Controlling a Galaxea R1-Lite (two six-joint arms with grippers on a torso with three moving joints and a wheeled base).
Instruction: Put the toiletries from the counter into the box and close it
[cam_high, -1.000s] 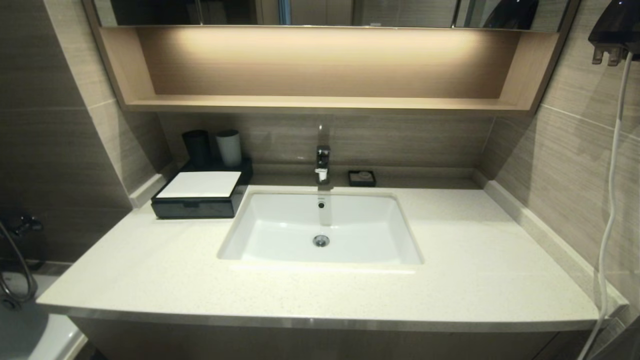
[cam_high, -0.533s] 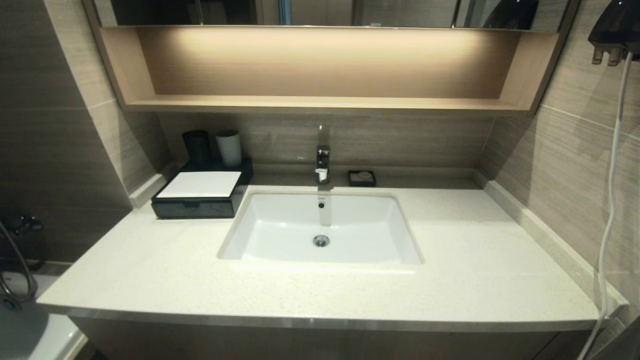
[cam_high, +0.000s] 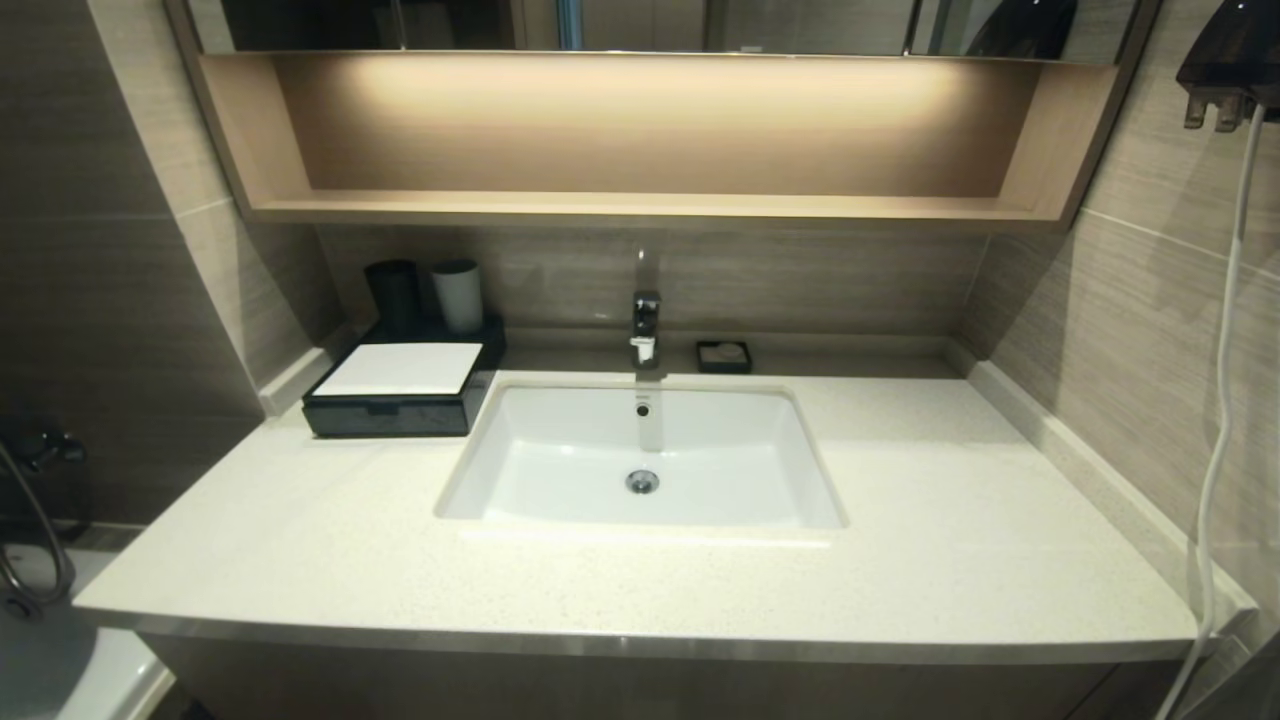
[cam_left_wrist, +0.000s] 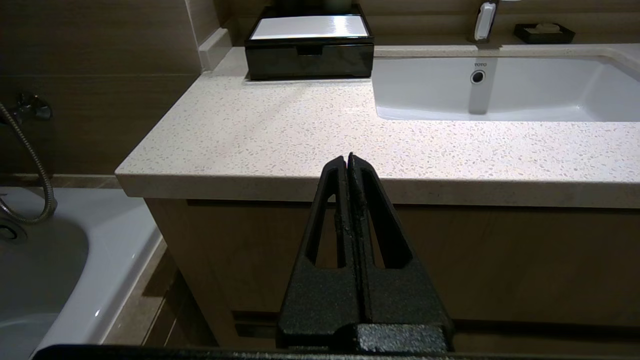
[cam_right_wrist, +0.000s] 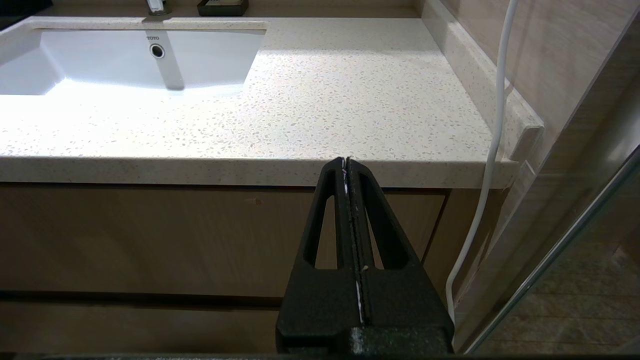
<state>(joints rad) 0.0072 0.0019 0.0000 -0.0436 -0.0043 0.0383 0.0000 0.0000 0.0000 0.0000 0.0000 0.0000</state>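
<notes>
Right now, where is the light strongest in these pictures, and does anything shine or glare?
Head view: a warm glow fills the wooden shelf. Left wrist view: the box has a bright sheen on its white top. Right wrist view: glare whitens the counter beside the basin.

Grey-brown striped wall tiles (cam_high: 1130, 300) cover the back and both sides of the frame. A pale wooden shelf (cam_high: 640, 205), lit warmly from above, spans the upper centre beneath a mirror (cam_high: 640, 22). At lower left a white bathtub (cam_high: 70, 670) with a metal shower hose (cam_high: 35, 540); a white cord (cam_high: 1222, 400) hangs down the right edge.
</notes>
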